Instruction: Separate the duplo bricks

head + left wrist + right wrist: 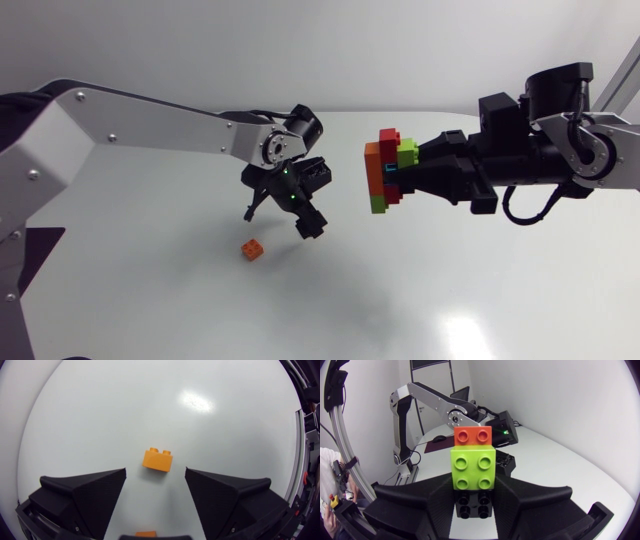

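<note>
My right gripper (415, 172): clamped on a plastic duplo stack (380, 165) of orange, red, lime and blue bricks, held in the air
My left gripper (282, 212): spread wide, empty
Below it: small orange two-stud brick (157, 459) lying on the white table (450, 270)

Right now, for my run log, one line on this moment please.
left gripper: open, orange brick ahead of it | right gripper: shut on brick stack, aloft | stage: stack not yet separated

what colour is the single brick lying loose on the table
Orange. The brick shows best in the left wrist view, lying on the white table.
</note>
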`<action>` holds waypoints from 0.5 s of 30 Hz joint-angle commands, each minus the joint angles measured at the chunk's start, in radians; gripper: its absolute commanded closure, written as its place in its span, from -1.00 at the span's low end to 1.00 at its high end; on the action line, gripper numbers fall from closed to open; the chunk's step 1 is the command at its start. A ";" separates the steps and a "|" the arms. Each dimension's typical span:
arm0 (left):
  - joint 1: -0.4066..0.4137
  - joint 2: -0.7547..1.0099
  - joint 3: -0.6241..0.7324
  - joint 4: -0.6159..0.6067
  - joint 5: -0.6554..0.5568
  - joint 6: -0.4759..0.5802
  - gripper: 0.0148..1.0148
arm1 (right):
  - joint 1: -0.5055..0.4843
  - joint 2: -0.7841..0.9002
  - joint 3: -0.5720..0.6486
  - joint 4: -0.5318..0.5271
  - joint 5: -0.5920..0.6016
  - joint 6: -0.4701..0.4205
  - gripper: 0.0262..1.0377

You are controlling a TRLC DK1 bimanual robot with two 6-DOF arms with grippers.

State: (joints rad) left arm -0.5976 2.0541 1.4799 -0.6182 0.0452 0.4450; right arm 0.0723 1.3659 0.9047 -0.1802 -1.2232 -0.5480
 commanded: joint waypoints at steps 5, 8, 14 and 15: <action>-0.005 0.041 0.042 -0.015 0.001 0.078 -0.66 | 0.006 0.006 -0.009 0.012 -0.007 -0.010 0.74; -0.005 0.049 0.056 -0.015 0.004 0.098 -0.66 | 0.006 0.009 -0.009 0.012 -0.007 -0.012 0.74; -0.010 0.083 0.102 -0.037 0.019 0.130 -0.66 | 0.006 0.019 -0.009 0.022 -0.009 -0.012 0.74; -0.010 0.089 0.111 -0.046 0.019 0.136 -0.66 | 0.004 0.021 -0.009 0.022 -0.007 -0.013 0.74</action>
State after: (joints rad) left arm -0.5980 2.1033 1.5543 -0.6445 0.0540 0.5495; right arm 0.0731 1.3659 0.9047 -0.1734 -1.2236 -0.5480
